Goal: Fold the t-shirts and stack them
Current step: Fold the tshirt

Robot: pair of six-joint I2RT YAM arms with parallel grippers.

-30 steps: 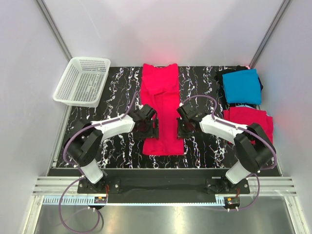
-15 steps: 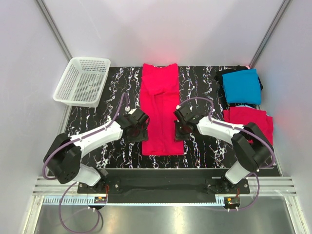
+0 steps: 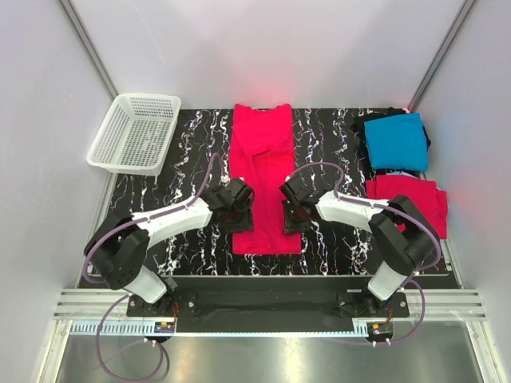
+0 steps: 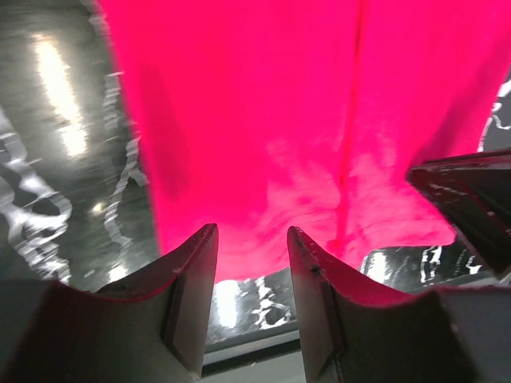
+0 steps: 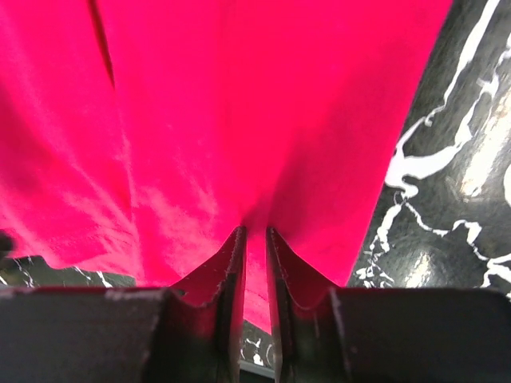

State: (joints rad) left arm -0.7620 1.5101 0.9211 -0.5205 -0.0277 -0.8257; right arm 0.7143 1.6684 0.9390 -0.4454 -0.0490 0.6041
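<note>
A pinkish-red t-shirt [image 3: 265,171] lies on the table as a long strip folded lengthwise, collar end far. My left gripper [image 3: 236,215] hangs over its near left edge, open; the left wrist view shows that t-shirt [image 4: 279,120] just beyond the gripper [image 4: 251,239] and between the fingertips. My right gripper [image 3: 292,215] is at the near right edge. In the right wrist view its gripper [image 5: 255,233] has the jaws a narrow way apart, and a crease of the t-shirt [image 5: 263,104] puckers at the tips. A turquoise t-shirt [image 3: 397,141] lies on a black one [image 3: 361,126], with another red t-shirt [image 3: 409,199] nearer.
A white mesh basket [image 3: 134,132] sits at the far left corner of the black marbled table [image 3: 180,171]. White walls close in the sides and back. The arm bases stand on the rail at the near edge.
My left gripper swung off the shirt's left edge and came back to it, its jaws narrowing. My right gripper shifted slightly left and its jaws parted a little.
</note>
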